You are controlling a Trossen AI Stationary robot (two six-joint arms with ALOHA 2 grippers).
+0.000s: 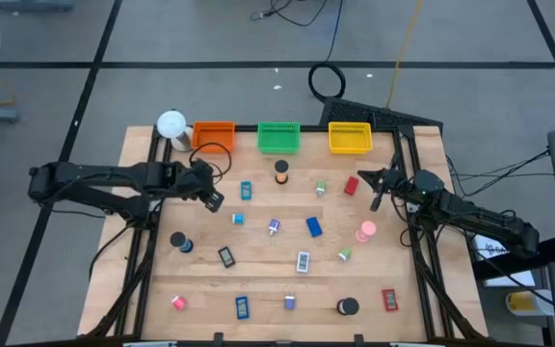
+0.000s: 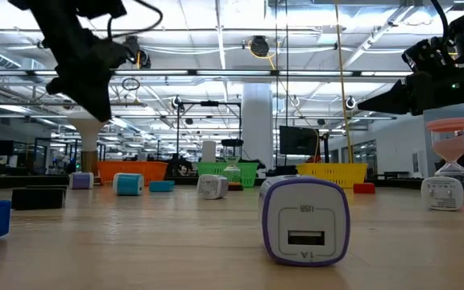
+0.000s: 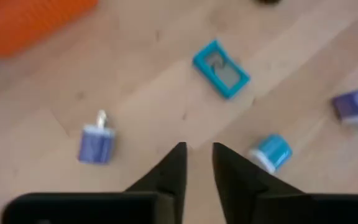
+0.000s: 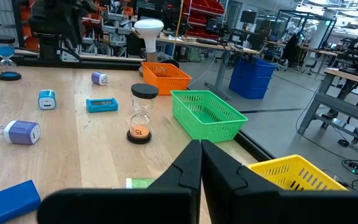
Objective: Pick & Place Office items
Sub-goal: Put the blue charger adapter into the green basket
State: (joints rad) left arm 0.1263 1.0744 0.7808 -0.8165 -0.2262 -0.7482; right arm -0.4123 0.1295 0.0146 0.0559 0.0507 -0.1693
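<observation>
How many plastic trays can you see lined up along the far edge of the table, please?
3, in a row along the far edge: the orange tray nearest the left arm's side beside the white lamp, the green tray in the middle, and the yellow tray toward the right arm's side.

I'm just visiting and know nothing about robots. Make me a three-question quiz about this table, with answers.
1. True or false: the three trays along the far edge are orange, green and yellow.
2. Which gripper has a small gap between its fingers: a) left b) right?
3. Fill in: the white ball-shaped lamp stands next to the ____ tray.

Key
1. True.
2. a. The left gripper shows a narrow gap and holds nothing; the right gripper has its fingers pressed together.
3. Orange.
</observation>
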